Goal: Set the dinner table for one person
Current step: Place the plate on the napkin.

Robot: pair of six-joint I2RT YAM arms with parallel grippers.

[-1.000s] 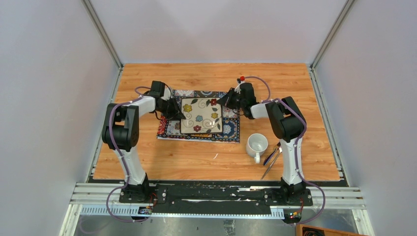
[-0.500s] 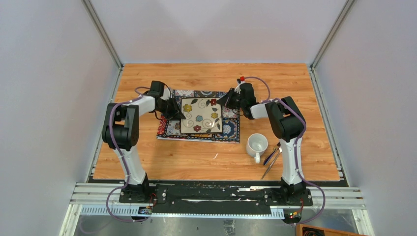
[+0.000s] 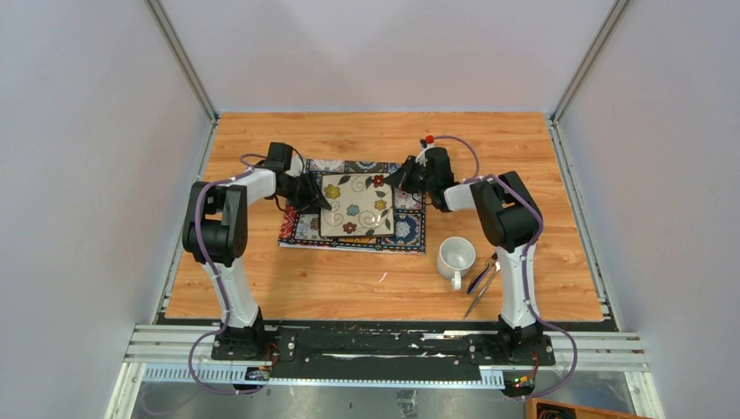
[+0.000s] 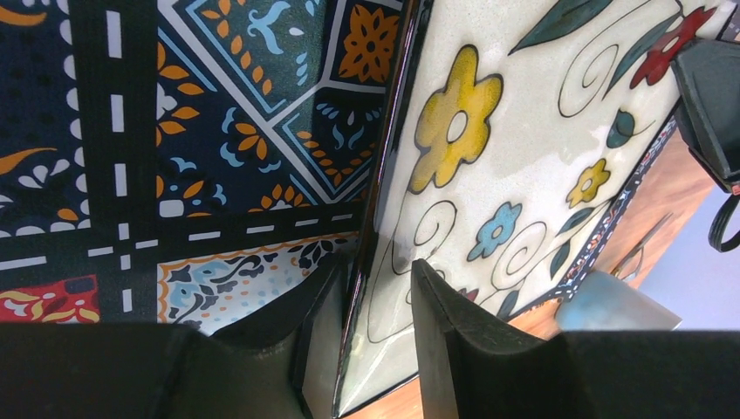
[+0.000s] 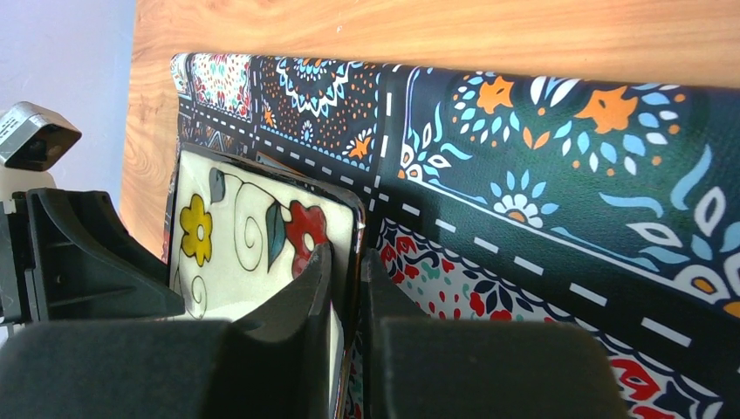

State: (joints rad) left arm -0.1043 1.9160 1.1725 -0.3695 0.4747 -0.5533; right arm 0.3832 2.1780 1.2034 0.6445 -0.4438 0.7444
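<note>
A square cream plate with painted flowers (image 3: 356, 206) lies on or just over a colourful tile-patterned placemat (image 3: 301, 229) on the wooden dinner table (image 3: 349, 140). My left gripper (image 3: 316, 199) is at the plate's left edge. In the left wrist view its jaws (image 4: 375, 271) stand astride the plate's edge (image 4: 524, 131) with a gap on the upper side. My right gripper (image 3: 400, 182) is at the plate's far right corner. In the right wrist view it (image 5: 347, 257) is shut tight on the plate's rim (image 5: 236, 236).
A white mug (image 3: 455, 257) stands on the wood right of the placemat, with cutlery (image 3: 482, 284) lying beside it near the right arm. Grey walls close in the table on three sides.
The left gripper has opened a little more. The plate, the placemat and the right arm stay where they were.
</note>
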